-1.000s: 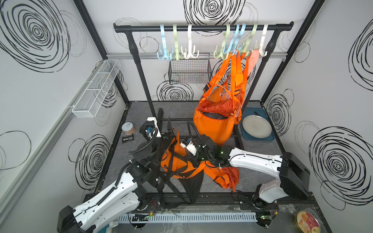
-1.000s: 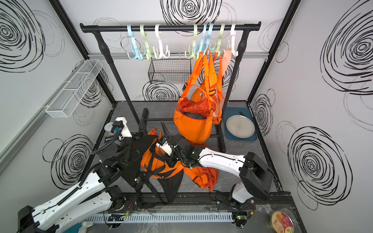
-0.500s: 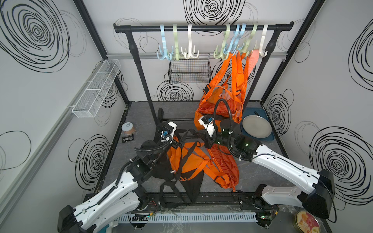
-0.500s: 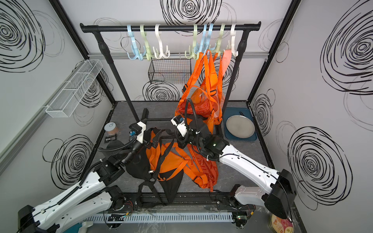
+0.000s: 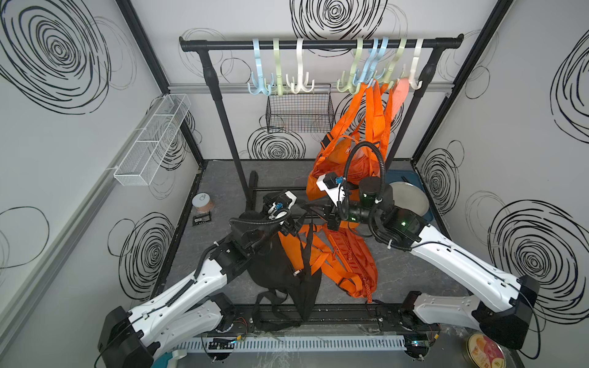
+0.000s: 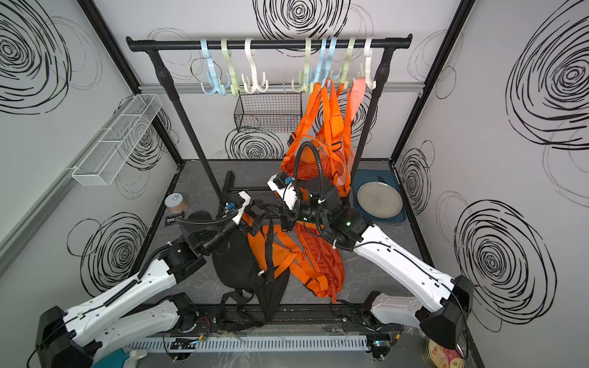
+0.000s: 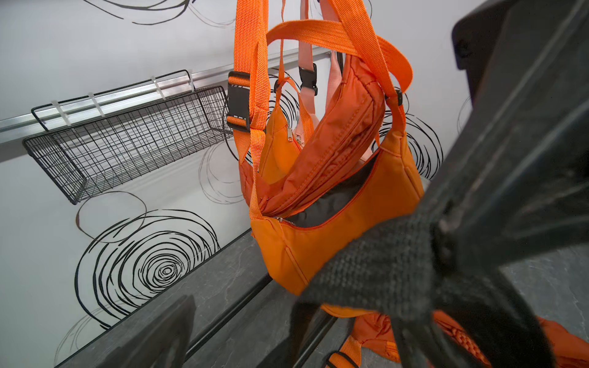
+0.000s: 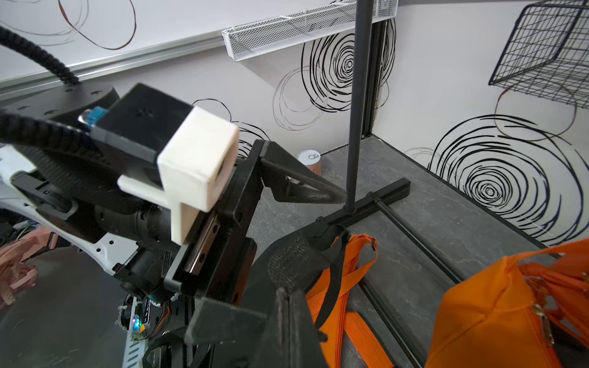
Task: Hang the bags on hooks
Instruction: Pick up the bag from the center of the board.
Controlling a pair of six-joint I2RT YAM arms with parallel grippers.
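Grey tabletop (image 5: 414, 274) at lower centre carries the black bag (image 5: 274, 270), its strap (image 8: 296, 264) pinched in the clenched right end effector (image 5: 331, 221), the left end effector (image 5: 291, 223) gaping beside it. Lifting looks to be the step in hand; next that loop must reach a free hook (image 5: 299, 84), upper centre.

Bright even lighting, soft shadows, wide-angle edge distortion, wrist foregrounds blurred

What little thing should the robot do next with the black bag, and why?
Probably close the left gripper on the black strap. Its jaws stand open around it, while the right gripper is shut on the same strap and the black bag droops below. Two grips would likely spread the loop for an empty hook.
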